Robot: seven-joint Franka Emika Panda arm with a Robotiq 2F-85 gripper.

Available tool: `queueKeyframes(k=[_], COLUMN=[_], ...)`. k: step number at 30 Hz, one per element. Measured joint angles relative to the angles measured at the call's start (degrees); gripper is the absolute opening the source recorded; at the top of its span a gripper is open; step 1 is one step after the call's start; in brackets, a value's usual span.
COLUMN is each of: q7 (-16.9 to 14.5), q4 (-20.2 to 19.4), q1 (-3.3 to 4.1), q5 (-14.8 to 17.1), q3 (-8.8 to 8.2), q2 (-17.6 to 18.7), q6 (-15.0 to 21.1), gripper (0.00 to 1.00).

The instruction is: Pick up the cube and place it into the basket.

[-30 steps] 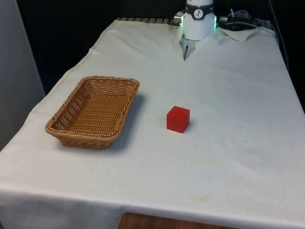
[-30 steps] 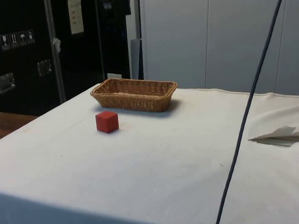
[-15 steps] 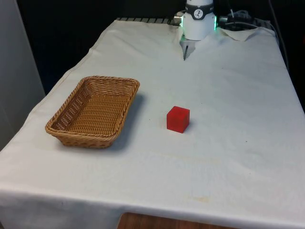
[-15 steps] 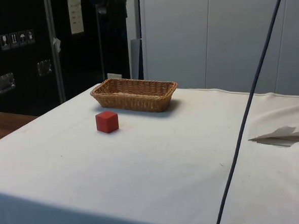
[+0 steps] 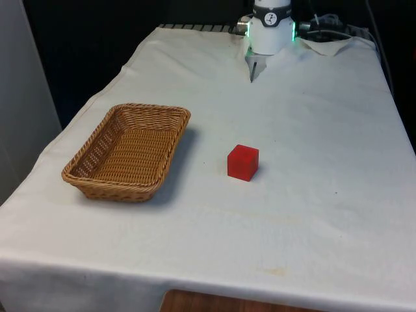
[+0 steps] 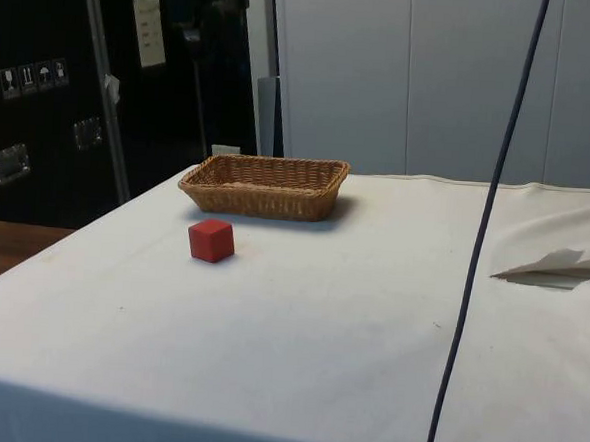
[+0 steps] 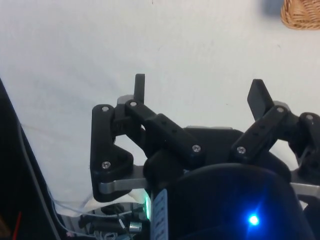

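Note:
A red cube (image 5: 243,162) rests on the white cloth near the table's middle, also visible as the red cube (image 6: 211,240) in the side view. To the front view's left of it lies an oblong wicker basket (image 5: 127,151), shown in the side view as the wicker basket (image 6: 265,184) behind the cube. Nothing lies inside the basket. In the wrist view my gripper (image 7: 200,92) hangs open above bare cloth, nothing between its fingers, with a corner of the basket (image 7: 301,14) at the picture's edge.
The robot's white base (image 5: 271,29) stands at the table's far end. A dark cable (image 6: 485,233) hangs down across the side view. The cloth is rumpled into a fold (image 6: 558,267) beside it.

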Motion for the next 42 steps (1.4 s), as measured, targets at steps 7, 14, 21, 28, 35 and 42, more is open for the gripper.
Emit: queueKeyframes(k=[7, 14, 21, 28, 35, 42], q7=[1.1, 2.7, 3.8, 5.0, 6.2, 6.9], q4=[0.2, 0.6, 0.7, 0.9, 0.9, 0.9], q1=[-0.11, -0.23, -0.34, -0.46, -0.52, -0.57], q5=[0.0, 0.0, 0.0, 0.0, 0.0, 0.0], q3=[0.0, 0.06, 0.06, 0.06, 0.06, 0.06], q2=[1.3, 2.8, 3.7, 4.8, 5.7, 7.0], q6=[1.5, 2.7, 3.7, 4.5, 5.9, 7.5], gripper=[1.0, 1.0, 1.0, 1.0, 1.0, 1.0])
